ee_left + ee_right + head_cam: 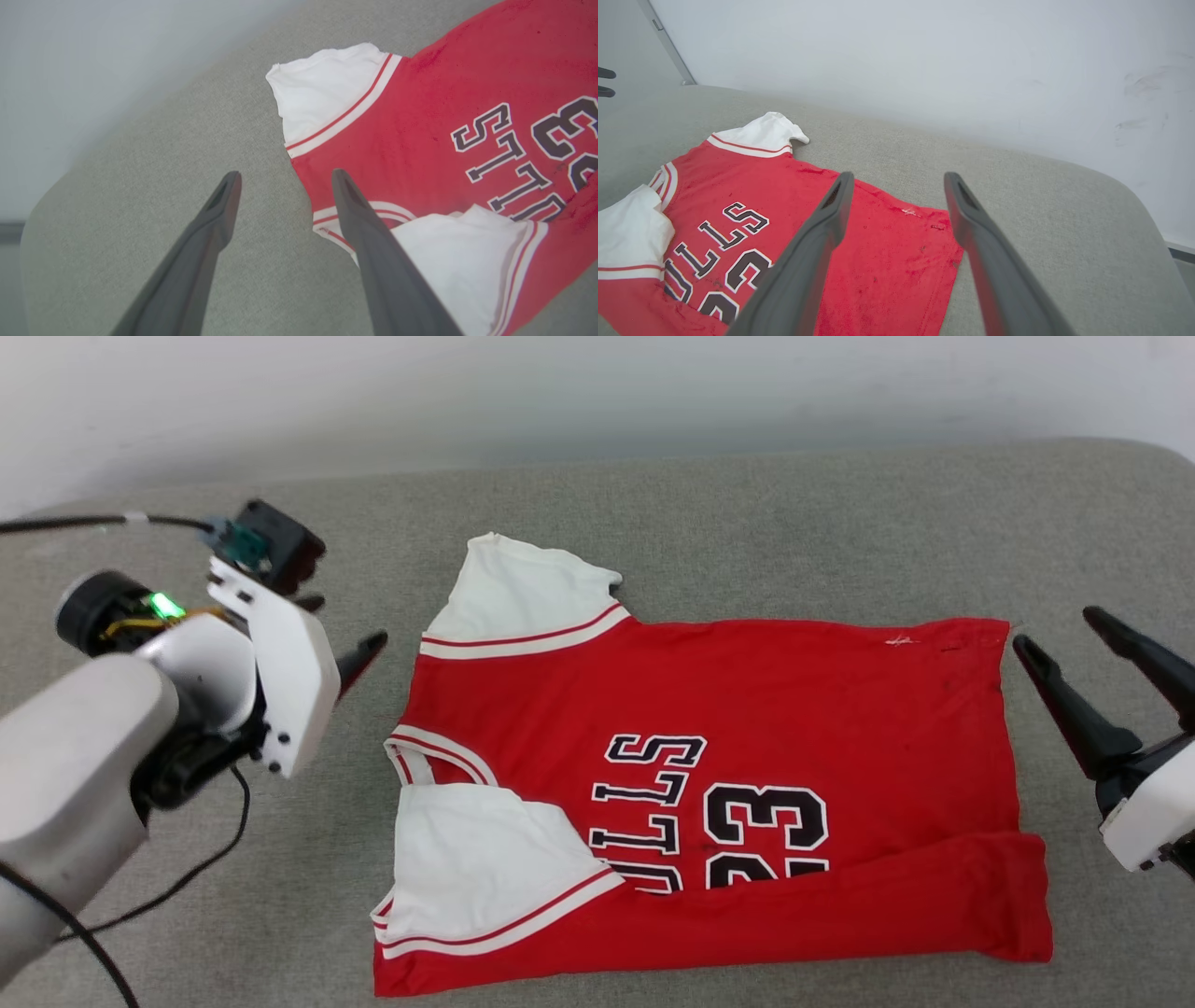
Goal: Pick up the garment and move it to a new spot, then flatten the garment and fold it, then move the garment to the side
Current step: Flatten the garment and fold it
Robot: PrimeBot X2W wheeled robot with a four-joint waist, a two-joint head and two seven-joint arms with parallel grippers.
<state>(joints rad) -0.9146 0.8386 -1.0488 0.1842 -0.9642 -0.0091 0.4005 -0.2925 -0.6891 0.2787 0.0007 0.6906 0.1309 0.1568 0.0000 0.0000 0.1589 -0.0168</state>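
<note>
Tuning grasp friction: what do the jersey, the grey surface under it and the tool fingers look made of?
Jersey: soft matte fabric, likely a knit; it lies limp, with its near edge folded over. Grey surface: matte woven upholstery, seemingly padded; fine weave, rounded corner. Tool fingers: rigid dark grey plastic or rubber-coated, dull sheen; cannot tell which.

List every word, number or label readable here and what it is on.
"ULLS": black, white-outlined lettering on the red garment; anything before it is hidden under the folded edge.
"23": number beside it on the garment, partly under the fold.
Small white mark near the garment's hem: too small to read.
</note>
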